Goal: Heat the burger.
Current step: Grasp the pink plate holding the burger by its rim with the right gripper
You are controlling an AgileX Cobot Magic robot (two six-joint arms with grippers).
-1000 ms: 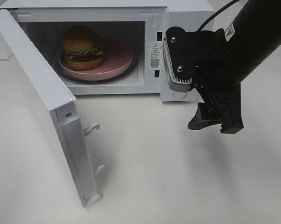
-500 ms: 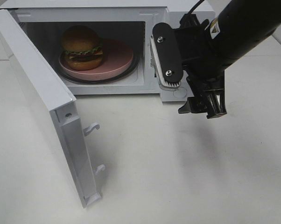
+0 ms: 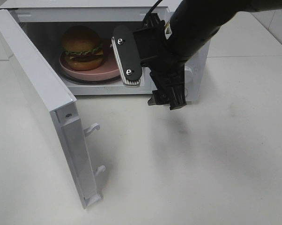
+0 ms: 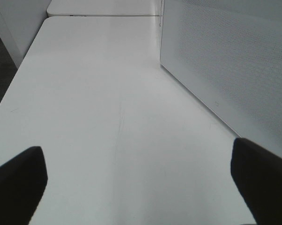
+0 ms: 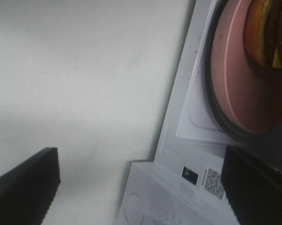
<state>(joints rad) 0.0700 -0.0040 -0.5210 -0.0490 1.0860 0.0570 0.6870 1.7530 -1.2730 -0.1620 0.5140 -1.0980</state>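
Right end effector (image 3: 168, 101): hangs with jaws apart and empty, just in front of the microwave (image 3: 108, 90), toward its control side. Left end effector (image 4: 140, 187): likewise spread wide, holds nothing, low over the bench (image 4: 108, 117) beside the microwave's perforated wall. Burger (image 3: 82, 48): sits inside the microwave on a pink plate (image 3: 114, 69), door (image 3: 33, 84) swung open.
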